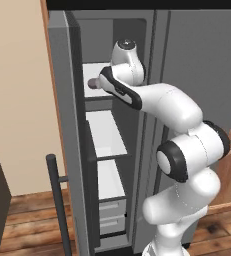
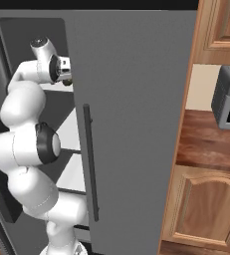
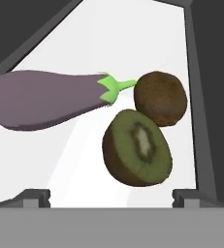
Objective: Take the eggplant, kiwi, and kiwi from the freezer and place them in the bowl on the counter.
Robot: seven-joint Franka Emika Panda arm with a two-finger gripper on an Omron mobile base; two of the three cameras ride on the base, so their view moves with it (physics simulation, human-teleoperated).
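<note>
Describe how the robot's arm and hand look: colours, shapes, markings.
The arm is a chain of glossy white, rounded segments with dark bands at the joints and a dark stripe along the forearm. No loose cables show. The hand ends in two small dark grey, blocky fingertips, seen in the hand view.

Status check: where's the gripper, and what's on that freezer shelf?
Gripper open, empty, inside the freezer at the upper shelf. Eggplant, whole kiwi and cut-face kiwi lie ahead, untouched, bunched together. Nothing blocking the approach.
</note>
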